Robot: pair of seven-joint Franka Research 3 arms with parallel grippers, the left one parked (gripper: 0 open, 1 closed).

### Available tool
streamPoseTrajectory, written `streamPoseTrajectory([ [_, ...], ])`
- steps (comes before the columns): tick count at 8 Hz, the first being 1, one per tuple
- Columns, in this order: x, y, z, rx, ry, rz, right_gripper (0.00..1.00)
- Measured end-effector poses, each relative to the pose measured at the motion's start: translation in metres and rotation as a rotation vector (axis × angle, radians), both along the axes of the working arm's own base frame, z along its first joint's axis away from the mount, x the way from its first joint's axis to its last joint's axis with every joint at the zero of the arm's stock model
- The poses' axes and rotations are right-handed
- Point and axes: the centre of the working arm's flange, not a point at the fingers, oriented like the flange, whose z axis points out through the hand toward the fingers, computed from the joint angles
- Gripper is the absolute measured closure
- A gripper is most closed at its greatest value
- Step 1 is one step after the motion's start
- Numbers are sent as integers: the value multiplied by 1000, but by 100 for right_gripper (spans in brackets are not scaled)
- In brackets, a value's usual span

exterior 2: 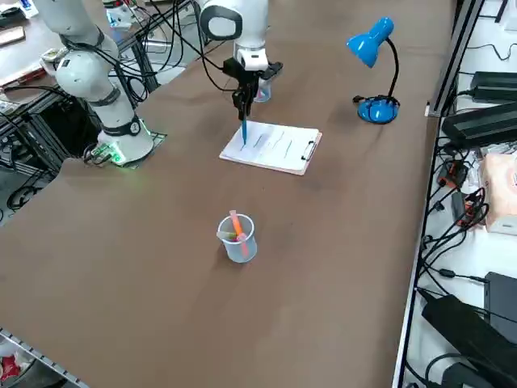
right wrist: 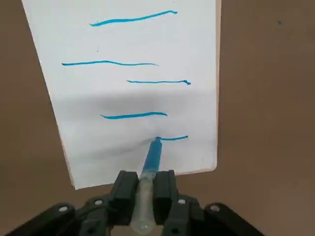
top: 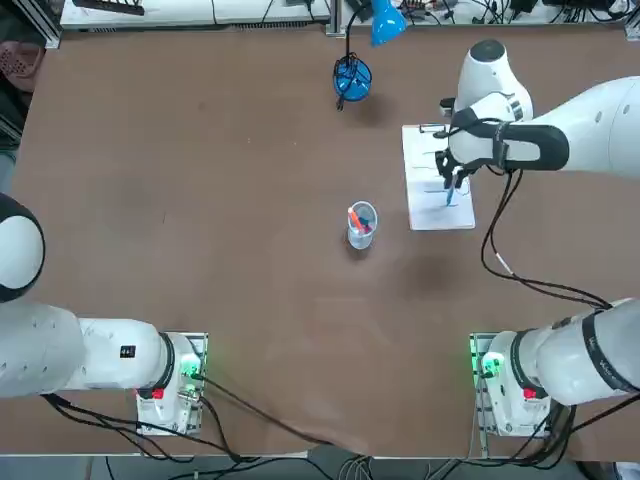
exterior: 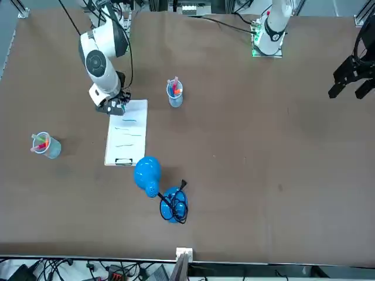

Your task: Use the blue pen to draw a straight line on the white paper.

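Apparently partway: the gripper (right wrist: 146, 181) clasps the pen (right wrist: 152, 158), tip at the paper's (right wrist: 93, 167) five o'clock, seen from above; one short line (right wrist: 175, 138) and four longer ones show, finishing and lifting remain.

The white paper (right wrist: 192, 44), taller than wide, lies flat, a dark clip (exterior 2: 308, 150) at one short edge. The blue pen (right wrist: 152, 158), with a pale, see-through barrel, points tip down onto the paper near the edge opposite the clip, touching one end of a short blue line (right wrist: 174, 138). Four longer, slightly wavy blue strokes (right wrist: 135, 116) lie between pen and clip.
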Motion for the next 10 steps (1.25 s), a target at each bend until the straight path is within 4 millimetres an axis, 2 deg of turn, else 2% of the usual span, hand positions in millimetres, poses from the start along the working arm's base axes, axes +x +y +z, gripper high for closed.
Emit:
streamPoseTrajectory([
  [4, -1, 7, -1, 9, -6, -12, 78],
  [6, -5, 25, 0, 30, -14, -7, 78],
  [10, -11, 45, -1, 31, -29, -12, 78],
])
